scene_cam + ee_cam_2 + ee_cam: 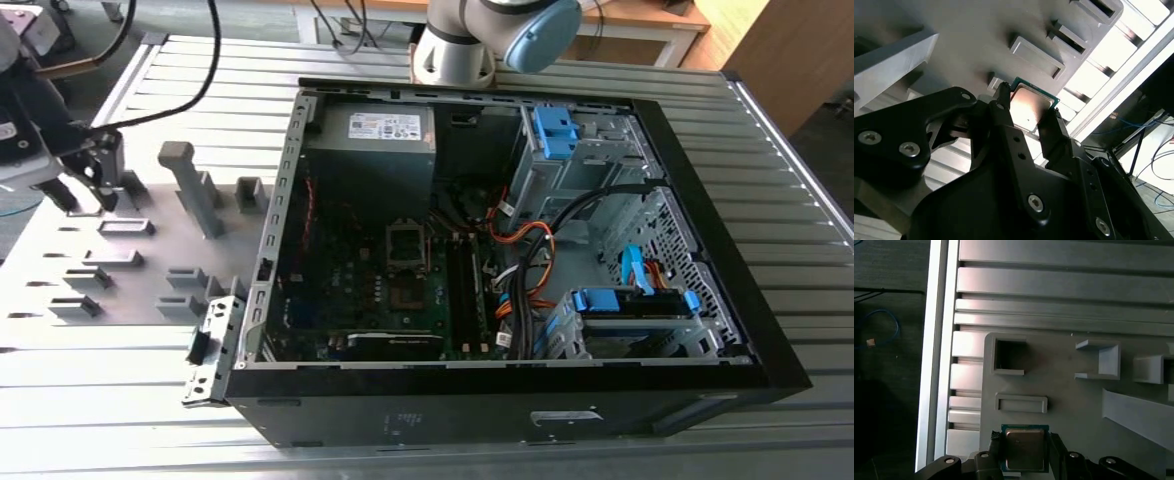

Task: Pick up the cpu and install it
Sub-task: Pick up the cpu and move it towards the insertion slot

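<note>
Two black fingers of the tool are clamped on the cpu, one against each of two opposite edges. Its silvery top and green rim are plain in both wrist views. The chip hangs just over the grey holder plate, near the plate's edge and beside a low rectangular holder (whether it touches the plate cannot be told). In the exterior view the tool stands at the exterior view's left, above that plate on the slatted metal tabletop. The open computer case lies well apart, toward the exterior view's right, with its motherboard socket in the middle of the board and the grey power supply at the far end.
</note>
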`<state>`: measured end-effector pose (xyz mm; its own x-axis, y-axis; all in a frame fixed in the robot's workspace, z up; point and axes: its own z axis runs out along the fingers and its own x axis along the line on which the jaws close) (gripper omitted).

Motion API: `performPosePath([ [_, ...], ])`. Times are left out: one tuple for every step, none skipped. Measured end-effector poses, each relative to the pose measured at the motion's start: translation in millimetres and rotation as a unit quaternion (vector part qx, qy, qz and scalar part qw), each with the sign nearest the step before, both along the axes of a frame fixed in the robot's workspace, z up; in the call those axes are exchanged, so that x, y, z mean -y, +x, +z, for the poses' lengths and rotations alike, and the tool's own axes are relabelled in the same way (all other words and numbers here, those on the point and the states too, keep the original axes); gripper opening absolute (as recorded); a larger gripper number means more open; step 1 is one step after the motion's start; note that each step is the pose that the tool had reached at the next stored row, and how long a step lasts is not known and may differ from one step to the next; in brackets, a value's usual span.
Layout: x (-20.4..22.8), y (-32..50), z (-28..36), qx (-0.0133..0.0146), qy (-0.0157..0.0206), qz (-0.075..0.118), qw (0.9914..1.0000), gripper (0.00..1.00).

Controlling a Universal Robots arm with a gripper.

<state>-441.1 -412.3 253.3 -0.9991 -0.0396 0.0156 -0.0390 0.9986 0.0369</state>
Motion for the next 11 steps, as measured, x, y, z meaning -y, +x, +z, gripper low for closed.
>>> performPosePath([
  [0.0, 0.0, 3.9, 0.0, 0.0, 0.0, 1.0, 0.47],
  [0.0, 0.0, 7.4, 0.0, 0.0, 0.0, 1.0, 0.47],
  [0.0, 0.0, 10.8, 0.0001, 0.0, 0.0, 1.0, 0.47],
  [0.0, 0.0, 14.0, 0.0001, 0.0, 0.0, 1.0, 0.47],
  [0.0, 0.0, 17.3, 0.0, 0.0, 0.0, 1.0, 0.47],
  [0.0, 0.0, 20.6, 0.0, 0.0, 0.0, 1.0, 0.47],
  [0.0, 0.0, 23.8, 0.0001, 0.0, 0.0, 1.0, 0.47],
  [0.0, 0.0, 26.7, 0.0001, 0.0, 0.0, 1.0, 0.47],
  [0.0, 0.0, 29.8, 0.0002, 0.0, 0.0, 1.0, 0.47],
  [0.0, 0.0, 33.0, 0.0002, 0.0, 0.0, 1.0, 0.47],
  [0.0, 0.0, 36.1, 0.0003, 0.0, 0.0, 1.0, 0.47],
])
